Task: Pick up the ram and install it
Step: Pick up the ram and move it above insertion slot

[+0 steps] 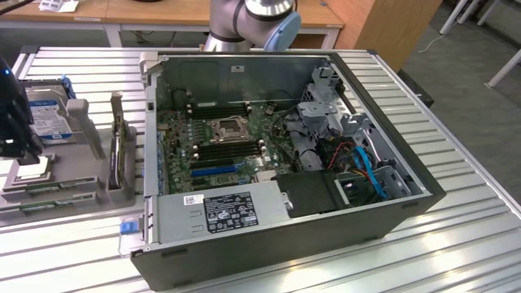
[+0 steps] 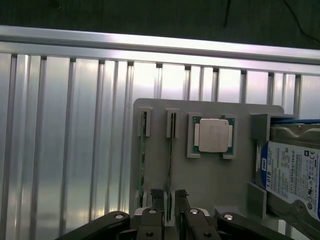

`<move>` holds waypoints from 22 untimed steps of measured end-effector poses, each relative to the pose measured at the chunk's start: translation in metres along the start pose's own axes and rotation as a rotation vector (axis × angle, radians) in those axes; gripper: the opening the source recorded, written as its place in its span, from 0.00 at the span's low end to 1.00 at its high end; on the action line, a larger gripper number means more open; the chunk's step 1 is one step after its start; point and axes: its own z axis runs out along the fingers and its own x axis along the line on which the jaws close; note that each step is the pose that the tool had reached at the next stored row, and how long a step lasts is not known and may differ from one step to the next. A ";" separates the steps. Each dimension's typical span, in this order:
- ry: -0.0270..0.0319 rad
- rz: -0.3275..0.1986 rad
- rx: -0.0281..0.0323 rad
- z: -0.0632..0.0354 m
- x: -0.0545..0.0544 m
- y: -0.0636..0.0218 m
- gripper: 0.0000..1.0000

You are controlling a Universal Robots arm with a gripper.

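Observation:
Two green ram sticks stand on edge in slots of a grey holder [image 2: 210, 185]. One ram stick [image 2: 171, 150] runs straight toward the gap between my fingertips, and the other ram stick [image 2: 143, 160] lies parallel beside it. My gripper [image 2: 169, 196] hovers over the holder's end, open, its two dark fingers either side of the first stick's line and holding nothing. In the exterior view my gripper [image 1: 23, 152] hangs at the far left above the holder [image 1: 89, 183], where the ram sticks [image 1: 53, 185] show as green strips. Black memory slots [image 1: 228, 149] lie on the motherboard inside the open computer case [image 1: 391, 220].
A square silver processor [image 2: 213, 135] sits in the holder beside the sticks, and a blue-labelled hard drive [image 2: 295, 175] stands beyond it. A dark expansion card [image 1: 121, 152] stands upright in the holder, at its end near the case. Everything rests on a ribbed metal table [image 2: 70, 140].

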 end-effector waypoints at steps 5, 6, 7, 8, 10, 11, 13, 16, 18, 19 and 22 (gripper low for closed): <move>0.0000 0.000 0.0001 0.0088 0.013 0.0004 0.24; 0.0000 0.000 0.0000 0.0105 0.016 0.0005 0.24; -0.0001 0.000 0.0001 0.0124 0.019 0.0005 0.24; -0.0001 0.001 0.0001 0.0141 0.021 0.0006 0.24; 0.0000 0.000 0.0000 0.0175 0.027 0.0007 0.24; 0.0001 0.001 -0.0001 0.0192 0.029 0.0008 0.24; -0.0001 0.001 0.0000 0.0229 0.034 0.0010 0.24; -0.0001 0.001 0.0001 0.0283 0.035 0.0009 0.24; -0.0001 0.001 0.0001 0.0319 0.035 0.0009 0.24; 0.0000 0.001 0.0000 0.0336 0.035 0.0009 0.24; 0.0000 0.001 0.0000 0.0392 0.035 0.0008 0.24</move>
